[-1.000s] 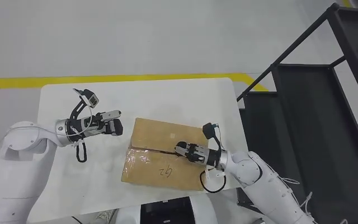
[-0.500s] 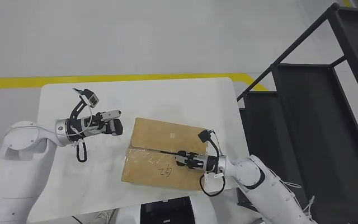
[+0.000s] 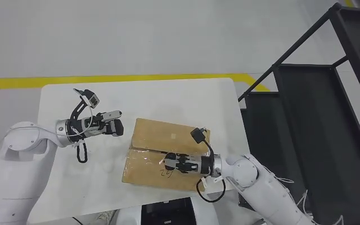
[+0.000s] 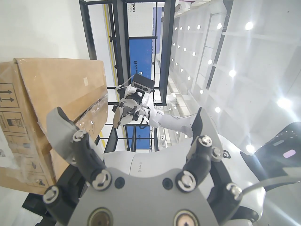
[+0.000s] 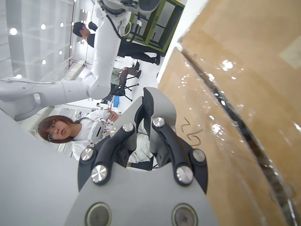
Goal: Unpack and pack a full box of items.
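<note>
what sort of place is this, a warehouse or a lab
Probably a robot test hall or industrial lab: a yellow line on the grey floor, a black metal frame rack beside the white table, and a high white ceiling with rows of spotlights.

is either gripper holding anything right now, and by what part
Nothing is held. The left gripper is open beside the box; the right gripper is shut on nothing, over the box's taped top.
</note>
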